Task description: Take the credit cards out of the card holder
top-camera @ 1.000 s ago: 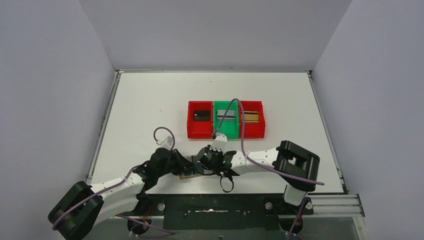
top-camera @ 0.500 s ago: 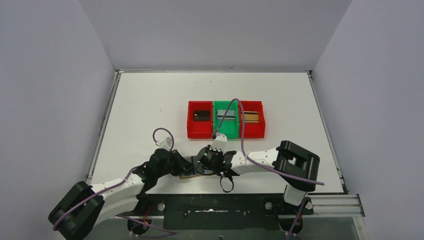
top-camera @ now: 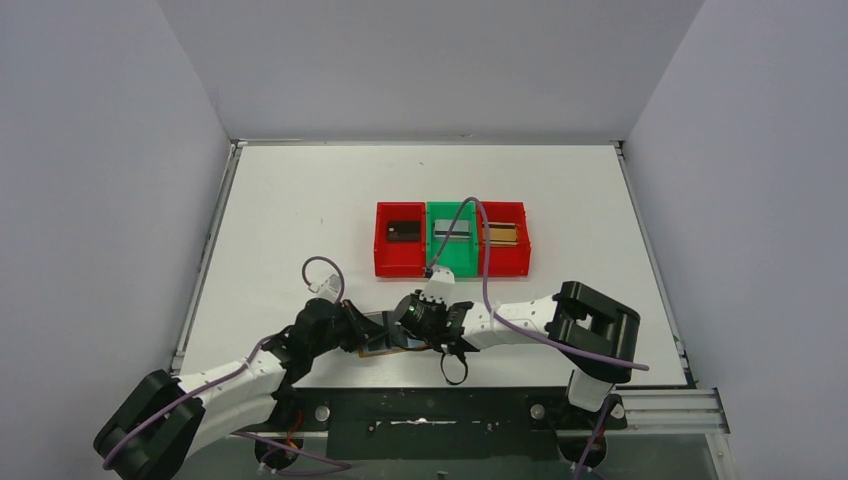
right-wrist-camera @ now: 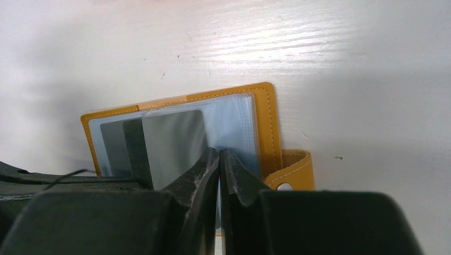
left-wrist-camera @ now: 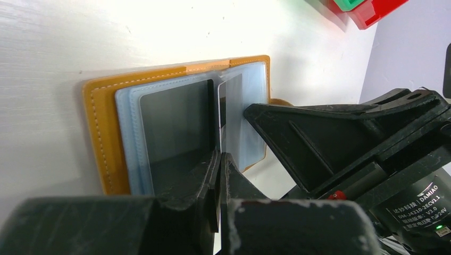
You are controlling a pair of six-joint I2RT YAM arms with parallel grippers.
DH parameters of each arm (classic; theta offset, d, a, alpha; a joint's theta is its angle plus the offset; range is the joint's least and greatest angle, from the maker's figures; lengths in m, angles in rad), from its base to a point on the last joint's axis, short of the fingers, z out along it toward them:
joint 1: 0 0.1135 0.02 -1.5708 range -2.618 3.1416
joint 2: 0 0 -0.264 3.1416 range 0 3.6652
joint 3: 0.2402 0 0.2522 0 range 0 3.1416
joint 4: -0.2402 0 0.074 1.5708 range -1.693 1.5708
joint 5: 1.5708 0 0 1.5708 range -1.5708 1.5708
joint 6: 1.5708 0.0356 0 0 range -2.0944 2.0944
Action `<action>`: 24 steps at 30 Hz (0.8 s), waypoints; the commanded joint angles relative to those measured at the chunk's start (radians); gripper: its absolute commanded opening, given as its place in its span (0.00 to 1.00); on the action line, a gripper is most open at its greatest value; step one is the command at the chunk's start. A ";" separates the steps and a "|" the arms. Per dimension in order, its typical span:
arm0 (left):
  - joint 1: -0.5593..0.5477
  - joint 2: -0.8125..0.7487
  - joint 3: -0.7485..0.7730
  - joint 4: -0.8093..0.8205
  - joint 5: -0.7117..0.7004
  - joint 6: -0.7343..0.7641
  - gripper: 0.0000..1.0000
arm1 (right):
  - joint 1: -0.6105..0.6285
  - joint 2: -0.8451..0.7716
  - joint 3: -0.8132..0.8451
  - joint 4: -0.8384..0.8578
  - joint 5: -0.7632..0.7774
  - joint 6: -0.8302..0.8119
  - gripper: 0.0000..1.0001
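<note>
A: If the left gripper [left-wrist-camera: 218, 159], clamped tight on a thin pale edge, has sleeve rather than card (I cannot tell which), what then?

B: It drags the tan leather bifold card holder [left-wrist-camera: 100, 133], open on the white table [top-camera: 300, 200] by the arms' bases. The right gripper [right-wrist-camera: 219, 159], also shut, presses the pale blue pockets [right-wrist-camera: 239, 122]. If it slips there, the grey rectangular card [right-wrist-camera: 173, 141] never comes out.

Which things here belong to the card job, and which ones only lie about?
Job: card holder, grey card in it, black card, silver-grey card, gold-brown card, left claw, right claw, left red bin, green bin, right red bin.
Lying about: nothing.
</note>
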 commanded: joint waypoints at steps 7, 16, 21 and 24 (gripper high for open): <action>0.065 -0.126 0.033 -0.196 -0.018 0.091 0.00 | -0.018 -0.002 -0.041 -0.140 0.019 -0.014 0.06; 0.085 -0.192 0.085 -0.271 0.008 0.161 0.00 | -0.019 -0.085 0.029 -0.177 0.053 -0.108 0.09; 0.085 -0.156 0.096 -0.222 0.060 0.166 0.00 | -0.004 -0.123 0.077 -0.103 0.023 -0.224 0.11; 0.085 -0.132 0.104 -0.189 0.087 0.169 0.00 | 0.007 -0.102 0.081 -0.018 -0.016 -0.247 0.12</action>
